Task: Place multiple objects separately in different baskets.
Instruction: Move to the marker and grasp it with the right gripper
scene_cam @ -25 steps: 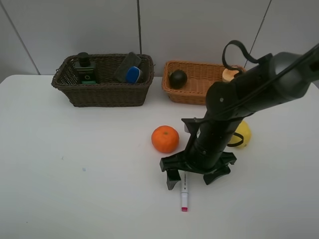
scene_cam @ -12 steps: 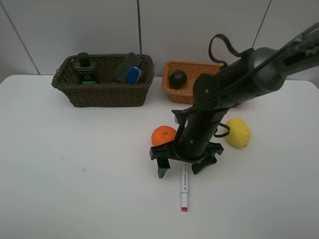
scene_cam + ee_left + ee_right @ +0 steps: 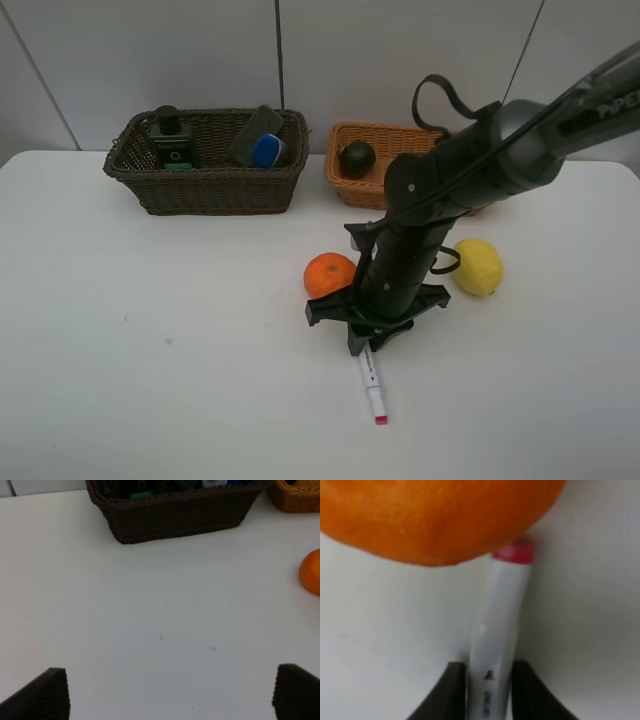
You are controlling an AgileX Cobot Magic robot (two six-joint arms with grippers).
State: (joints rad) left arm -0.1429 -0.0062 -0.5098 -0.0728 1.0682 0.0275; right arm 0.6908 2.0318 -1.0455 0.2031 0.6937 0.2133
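White tabletop (image 3: 150, 350): right tool (image 3: 365, 345) pinches marker (image 3: 373, 390), long axis front-back, pink tip frontward; left tool (image 3: 175, 692) spread.

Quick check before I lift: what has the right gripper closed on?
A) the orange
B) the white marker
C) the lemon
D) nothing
B: in the right wrist view the right gripper pinches the white marker from both sides, while the orange and the lemon sit ungripped on the table.
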